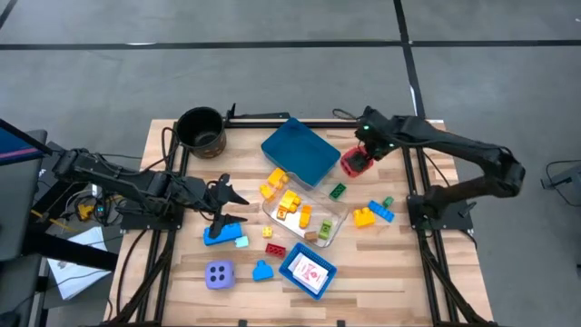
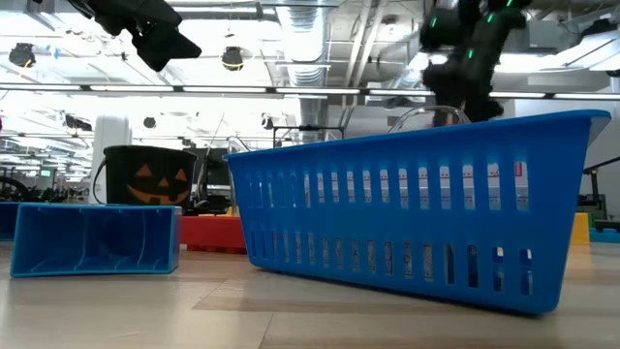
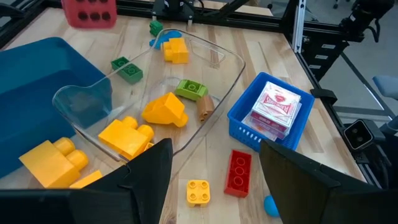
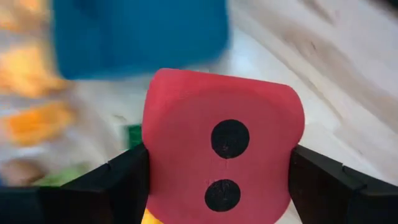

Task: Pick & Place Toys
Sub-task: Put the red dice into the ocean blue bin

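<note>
Right gripper (image 4: pixel 217 180) fingers clamp the red die (image 4: pixel 224 155); left gripper (image 3: pixel 211 180) fingers hang apart, empty. Clear tray (image 1: pixel 329 232) holds several bricks; lavender die (image 1: pixel 218 273) and strays on desk remain.

I see even, bright overhead light with soft shadows on the surface (image 1: pixel 381 263); ceiling lamps glare in the low view, and my right wrist view is motion-blurred.

Two dice: a red die (image 1: pixel 357 162) between the right claw's fingers, a lavender die (image 1: pixel 218 274) well away from both claws. Two blue trays (image 1: pixel 300 151) (image 1: pixel 307 271).
</note>
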Robot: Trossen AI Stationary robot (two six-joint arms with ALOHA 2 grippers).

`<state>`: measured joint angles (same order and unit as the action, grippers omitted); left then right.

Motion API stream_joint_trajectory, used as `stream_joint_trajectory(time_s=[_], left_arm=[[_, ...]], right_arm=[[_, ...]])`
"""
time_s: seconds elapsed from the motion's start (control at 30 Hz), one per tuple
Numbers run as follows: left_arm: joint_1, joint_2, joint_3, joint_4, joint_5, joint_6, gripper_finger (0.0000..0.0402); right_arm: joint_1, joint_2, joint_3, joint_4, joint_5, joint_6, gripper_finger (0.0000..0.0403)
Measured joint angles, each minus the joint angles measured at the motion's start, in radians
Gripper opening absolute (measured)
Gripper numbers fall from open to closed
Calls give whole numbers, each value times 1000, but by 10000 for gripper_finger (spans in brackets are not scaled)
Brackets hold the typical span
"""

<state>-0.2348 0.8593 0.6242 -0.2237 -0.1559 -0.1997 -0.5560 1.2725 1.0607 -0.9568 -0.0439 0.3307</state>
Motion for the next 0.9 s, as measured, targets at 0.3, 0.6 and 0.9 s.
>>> stream_joint_trajectory(time_s=[0.3,0.6,0.9], left_arm=[[0,0,0,1,0,0,237],[0,0,0,2,-1,9,237],[0,0,0,0,-1,8,237]], right_arm=[[90,-48,55,155,-50,44,300],[92,284,337,147,-51,-41,300],[89,632,728,-36,-59,-158,300]])
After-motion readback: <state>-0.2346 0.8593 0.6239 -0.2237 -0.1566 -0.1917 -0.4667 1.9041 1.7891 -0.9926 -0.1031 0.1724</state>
